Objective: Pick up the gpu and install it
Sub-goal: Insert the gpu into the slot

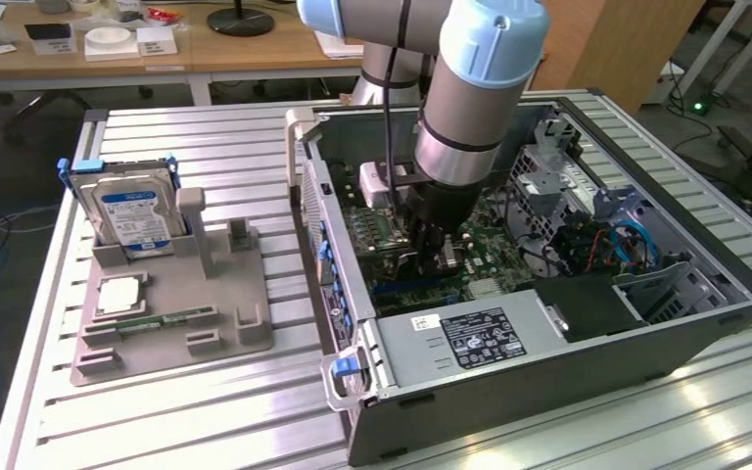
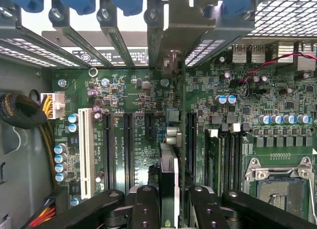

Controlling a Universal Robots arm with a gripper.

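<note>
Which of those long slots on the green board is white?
The outermost slot, nearest the yellow-wired plug. The other long slots beside it are black.

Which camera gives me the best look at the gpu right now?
The wrist view: the gpu stands edge-on between the gripper fingers, above the motherboard slots. In the exterior view the arm hides it inside the computer case.

The robot arm (image 1: 474,88) reaches down into the open computer case (image 1: 520,284) lying on the slatted metal counter (image 1: 193,411), its end effector (image 1: 422,257) low over the green motherboard (image 1: 461,259). On the exterior view's left, a grey fixture tray (image 1: 173,313) stands apart from the case and holds an upright hard drive (image 1: 134,213) with a blue label. A power supply (image 1: 468,338) sits at the case's near end.
</note>
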